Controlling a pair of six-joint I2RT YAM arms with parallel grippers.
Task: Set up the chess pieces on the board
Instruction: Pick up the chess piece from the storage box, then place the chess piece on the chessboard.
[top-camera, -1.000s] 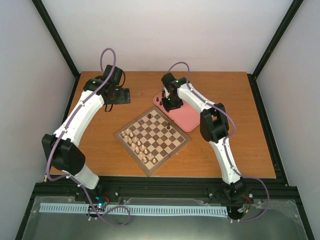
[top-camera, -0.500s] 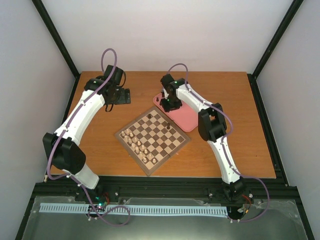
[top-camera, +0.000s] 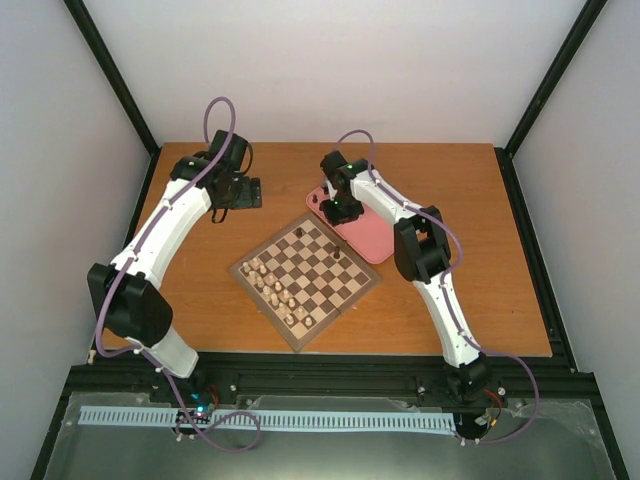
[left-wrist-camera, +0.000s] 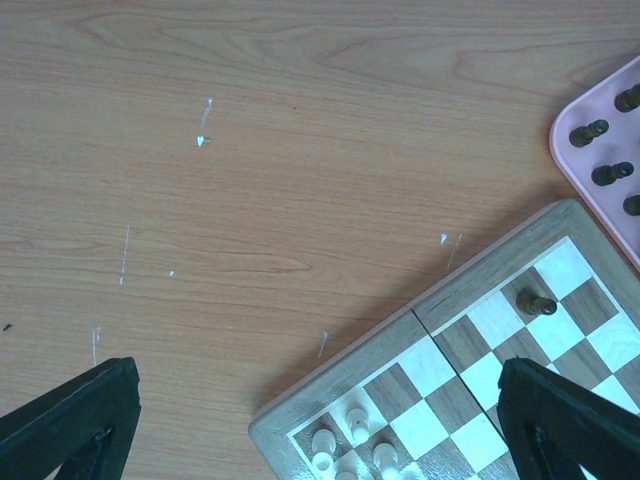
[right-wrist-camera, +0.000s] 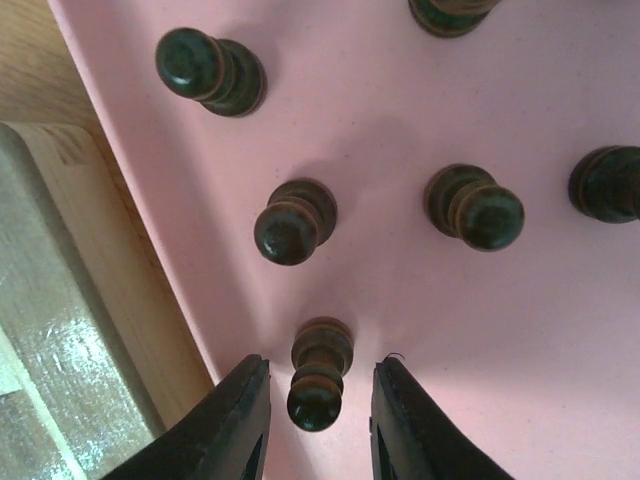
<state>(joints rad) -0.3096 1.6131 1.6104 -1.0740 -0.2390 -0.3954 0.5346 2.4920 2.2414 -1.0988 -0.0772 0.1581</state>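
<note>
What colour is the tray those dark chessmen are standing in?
Pink. The tray shows best in the right wrist view.

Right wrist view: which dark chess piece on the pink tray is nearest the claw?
The lowest-centre piece, standing between the fingers of the open right claw. The other dark pieces stand farther up the pink tray, outside the claw.

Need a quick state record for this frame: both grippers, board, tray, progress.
left gripper: open, empty, over bare table beside the board
right gripper: open, over the pink tray, fingers either side of a dark piece, not shut on it
board: two dark pieces on it; pale pieces along the side nearest the left arm
pink tray: holds several more dark pieces
progress: most dark pieces not yet on the board
</note>
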